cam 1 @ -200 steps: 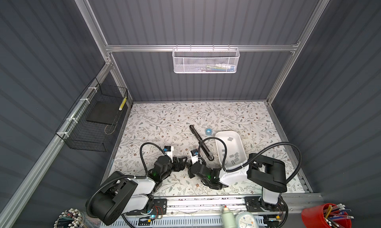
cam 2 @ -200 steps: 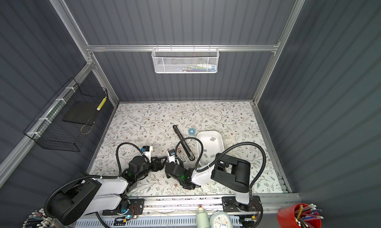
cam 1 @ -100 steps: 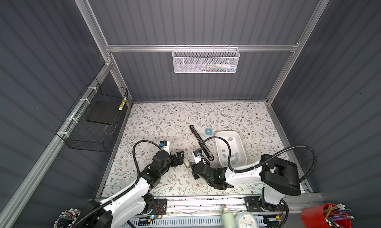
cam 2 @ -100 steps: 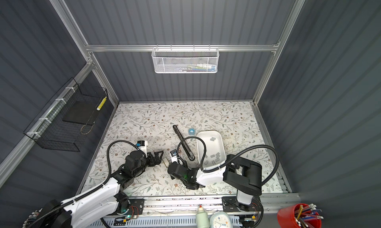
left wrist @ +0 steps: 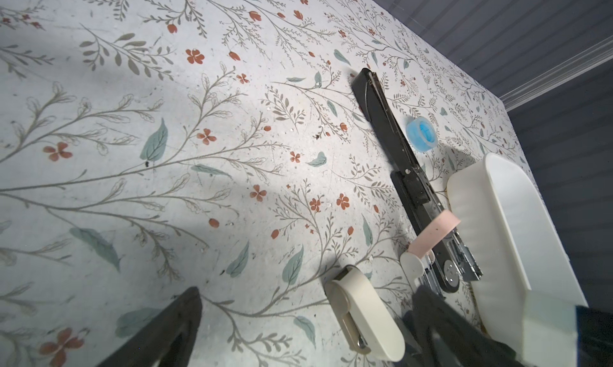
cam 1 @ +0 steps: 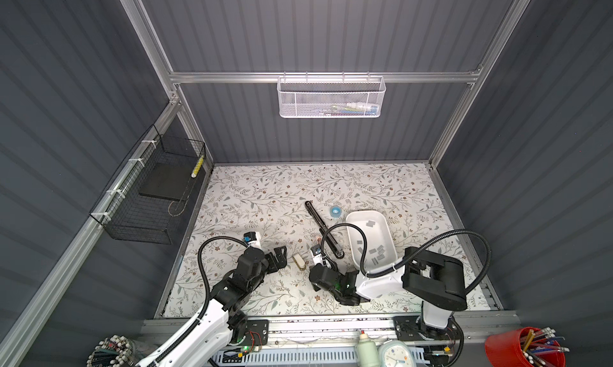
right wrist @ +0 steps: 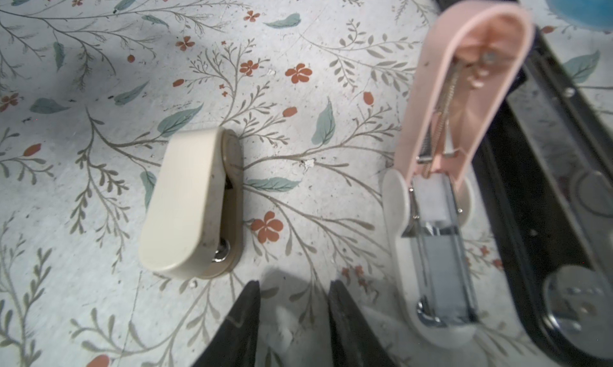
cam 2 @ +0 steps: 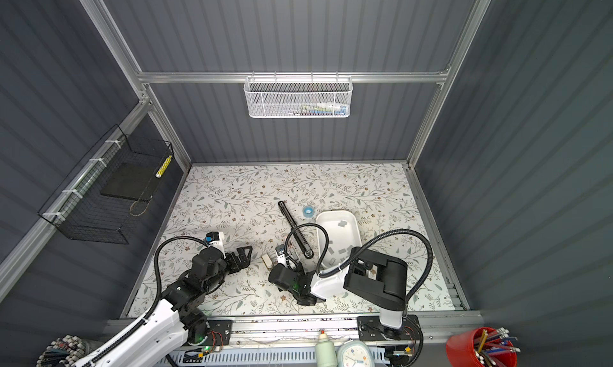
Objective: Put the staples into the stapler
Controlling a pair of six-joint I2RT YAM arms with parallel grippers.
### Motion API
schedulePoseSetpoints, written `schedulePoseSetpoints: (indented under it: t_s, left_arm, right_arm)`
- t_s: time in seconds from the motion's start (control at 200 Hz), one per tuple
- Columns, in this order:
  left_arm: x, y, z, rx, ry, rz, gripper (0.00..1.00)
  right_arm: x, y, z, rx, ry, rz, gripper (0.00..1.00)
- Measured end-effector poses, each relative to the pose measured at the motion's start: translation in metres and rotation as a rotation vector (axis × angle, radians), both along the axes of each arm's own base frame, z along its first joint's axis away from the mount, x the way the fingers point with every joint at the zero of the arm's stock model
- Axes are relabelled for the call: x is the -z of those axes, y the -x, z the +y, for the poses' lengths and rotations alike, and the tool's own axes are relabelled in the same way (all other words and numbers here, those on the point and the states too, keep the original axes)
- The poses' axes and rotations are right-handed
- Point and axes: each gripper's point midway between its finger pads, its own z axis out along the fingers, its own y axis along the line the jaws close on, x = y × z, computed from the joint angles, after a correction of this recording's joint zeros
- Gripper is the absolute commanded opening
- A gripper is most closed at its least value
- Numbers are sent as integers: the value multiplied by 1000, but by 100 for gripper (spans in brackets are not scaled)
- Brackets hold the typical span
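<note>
Staples (cam 1: 370, 223) lie in the tray (cam 1: 365, 212), ahead and right of the right end effector (right wrist: 293, 285) (jaws slightly apart, empty); left end effector (cam 1: 282, 255) gapes wide, empty.

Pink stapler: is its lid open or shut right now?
Open. In the right wrist view, the pink stapler has its lid swung up and back, baring the metal staple channel.
</note>
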Motion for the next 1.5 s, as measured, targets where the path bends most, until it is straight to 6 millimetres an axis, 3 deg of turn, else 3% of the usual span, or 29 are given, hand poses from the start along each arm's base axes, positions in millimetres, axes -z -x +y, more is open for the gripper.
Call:
schedulePoseSetpoints:
  t_s: [0.34,0.545,0.8,0.996,1.501]
  left_arm:
    - [9,5,-10,53,13,48,100]
    - [14,7,-14,76,12,70,100]
    - [10,8,-13,79,14,56,100]
    - [-3,7,-8,58,28,6,100]
    - [3,9,9,-7,-38,27,100]
  right_arm:
    - [0,-3,14,-22,-11,12,35]
    - [-1,-7,35,-40,-32,0,35]
    - [0,-14,49,-49,-48,-28,35]
    - [-1,-20,59,-49,-72,-32,35]
    - [-3,-48,87,-57,-175,-1,35]
